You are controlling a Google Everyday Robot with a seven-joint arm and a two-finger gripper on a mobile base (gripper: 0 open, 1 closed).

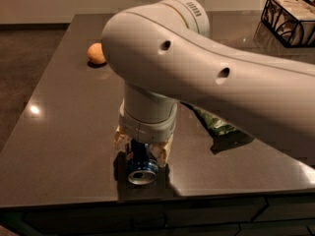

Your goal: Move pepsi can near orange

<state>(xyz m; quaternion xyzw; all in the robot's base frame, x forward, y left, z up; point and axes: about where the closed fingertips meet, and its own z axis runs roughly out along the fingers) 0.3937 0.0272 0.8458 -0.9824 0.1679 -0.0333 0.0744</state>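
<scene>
The pepsi can (pixel 142 173) lies on its side near the front edge of the dark table (pixel 64 132), with its silver end facing the camera. My gripper (pixel 142 154) comes down from above, under the big white arm, with a pale finger (pixel 120 139) on each side of the can. It is still closing on the can. The orange (pixel 95 53) sits far back on the left of the table, well away from the can and partly hidden by the arm.
A green and white snack bag (pixel 217 126) lies right of the gripper, partly under the arm. A black wire basket (pixel 290 18) stands at the back right corner. The table's front edge (pixel 147 196) runs just below the can.
</scene>
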